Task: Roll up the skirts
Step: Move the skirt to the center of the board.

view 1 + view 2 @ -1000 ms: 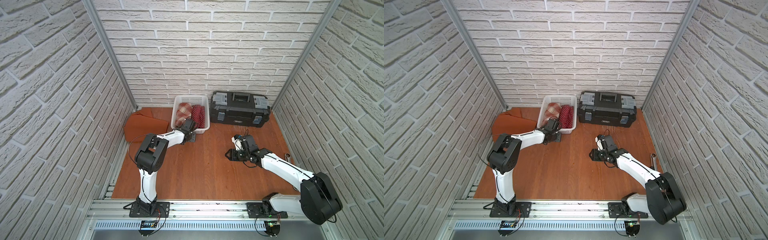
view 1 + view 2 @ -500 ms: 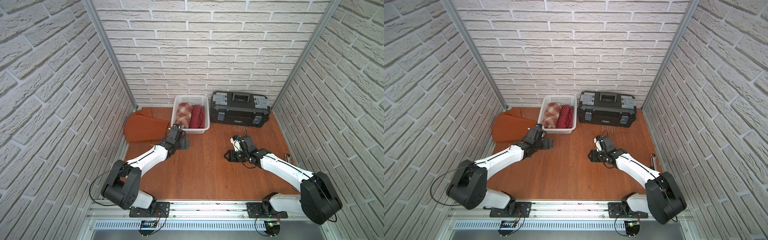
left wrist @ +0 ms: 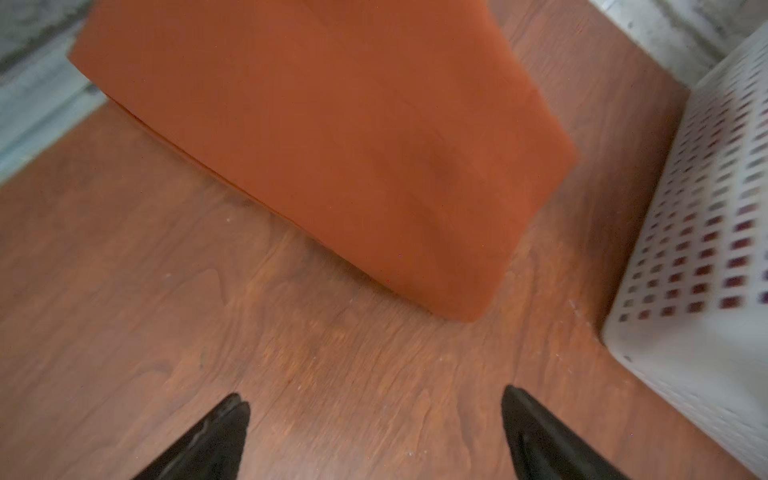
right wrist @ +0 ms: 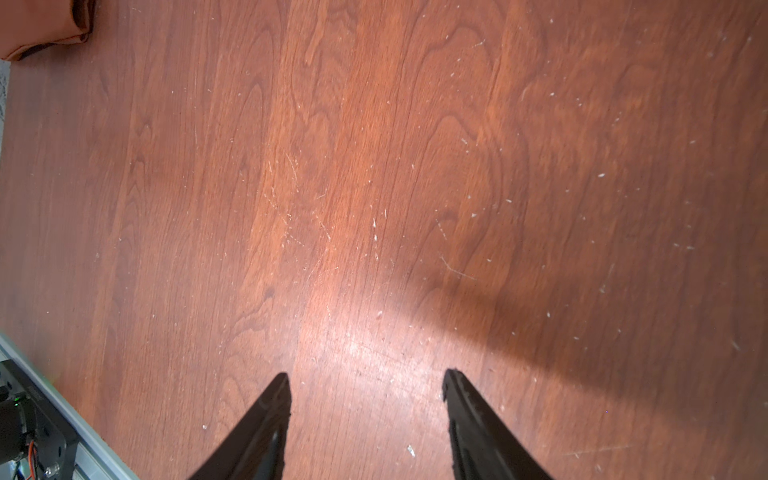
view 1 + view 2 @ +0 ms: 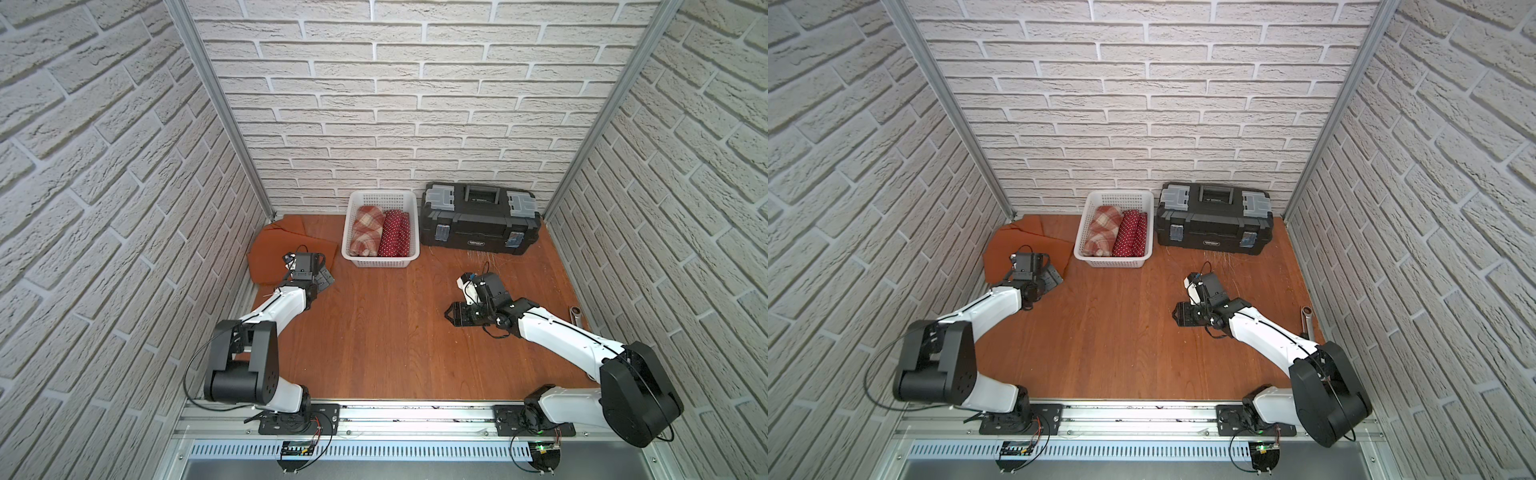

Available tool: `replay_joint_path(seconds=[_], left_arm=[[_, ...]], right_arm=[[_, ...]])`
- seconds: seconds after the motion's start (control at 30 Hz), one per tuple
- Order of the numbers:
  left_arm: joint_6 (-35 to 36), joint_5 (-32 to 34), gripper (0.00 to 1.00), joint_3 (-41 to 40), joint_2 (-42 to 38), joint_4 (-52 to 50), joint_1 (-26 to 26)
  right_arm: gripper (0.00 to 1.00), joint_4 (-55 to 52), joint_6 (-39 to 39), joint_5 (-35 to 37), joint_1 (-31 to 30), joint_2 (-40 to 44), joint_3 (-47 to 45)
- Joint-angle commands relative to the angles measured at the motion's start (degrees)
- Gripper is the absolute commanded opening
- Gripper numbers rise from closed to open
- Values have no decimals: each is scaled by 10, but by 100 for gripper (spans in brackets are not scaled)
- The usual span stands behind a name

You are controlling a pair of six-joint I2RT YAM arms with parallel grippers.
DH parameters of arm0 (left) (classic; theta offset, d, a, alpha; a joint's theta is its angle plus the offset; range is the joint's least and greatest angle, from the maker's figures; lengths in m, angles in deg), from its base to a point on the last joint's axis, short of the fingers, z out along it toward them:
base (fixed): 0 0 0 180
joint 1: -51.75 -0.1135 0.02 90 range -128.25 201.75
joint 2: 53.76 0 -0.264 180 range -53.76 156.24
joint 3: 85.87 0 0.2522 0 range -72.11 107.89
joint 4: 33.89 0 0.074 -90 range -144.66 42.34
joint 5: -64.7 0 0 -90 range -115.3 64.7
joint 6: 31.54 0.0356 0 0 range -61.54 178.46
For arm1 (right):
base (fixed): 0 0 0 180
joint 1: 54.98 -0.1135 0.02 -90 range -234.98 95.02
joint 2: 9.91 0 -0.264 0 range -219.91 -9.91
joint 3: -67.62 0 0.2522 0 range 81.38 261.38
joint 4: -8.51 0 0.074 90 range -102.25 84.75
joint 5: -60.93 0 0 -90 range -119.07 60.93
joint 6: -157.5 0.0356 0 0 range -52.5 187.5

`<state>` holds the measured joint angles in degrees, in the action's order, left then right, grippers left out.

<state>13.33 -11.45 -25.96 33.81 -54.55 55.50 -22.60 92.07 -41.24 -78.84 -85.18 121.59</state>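
The rolled plaid skirt (image 5: 365, 230) and red polka-dot skirt (image 5: 395, 235) are laid in the white mesh basket (image 5: 380, 262), long axes toward the back wall (image 5: 395, 104), while the left gripper (image 3: 374, 395) and right gripper (image 4: 368, 374) are held spread, empty.

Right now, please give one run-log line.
left gripper: fingers open, by unrolled orange skirt | right gripper: fingers open, empty | basket: plaid skirt, dotted skirt, rolled

The black toolbox (image 5: 478, 222) at the far right carries small front and lid labels, too small to read.
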Motion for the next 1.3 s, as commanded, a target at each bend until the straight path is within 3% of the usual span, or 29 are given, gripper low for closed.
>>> replay_joint_path(seconds=[0.0, 0.23, 0.4, 0.57, 0.63, 0.73, 0.77, 0.9, 1.1, 1.2, 1.27], left_arm=[[-16, 3, 98, 27, 52, 53, -10], [-33, 47, 95, 22, 127, 172, -22], [-45, 22, 83, 35, 148, 219, -33], [-80, -4, 58, 68, 169, 182, -40], [-88, -17, 41, 63, 173, 195, -42], [-93, -19, 6, 55, 162, 196, -42], [-93, -14, 0, 49, 152, 196, -41], [-94, 2, 0, 11, 95, 191, -39], [-94, 28, 0, -73, -69, 159, -3], [-100, 64, 0, -114, -167, 102, 59], [-128, 98, 0, -142, -233, 39, 134]], right_arm=[[60, 6, -11, 12, -4, 11, 3], [60, 11, -13, 15, -4, 10, -4], [60, 9, -15, 19, -4, 9, -4], [59, 11, -17, 17, -4, 4, -2], [58, 11, -17, 14, -4, 1, 0], [57, 11, -16, 12, -4, 2, -1], [57, 12, -15, 10, -4, 2, -1], [56, 11, -15, 5, -4, 4, 1], [56, 4, -12, -2, -11, 13, 6], [55, -4, -12, 1, -16, 24, 7], [55, -13, -11, 6, -18, 31, 8]])
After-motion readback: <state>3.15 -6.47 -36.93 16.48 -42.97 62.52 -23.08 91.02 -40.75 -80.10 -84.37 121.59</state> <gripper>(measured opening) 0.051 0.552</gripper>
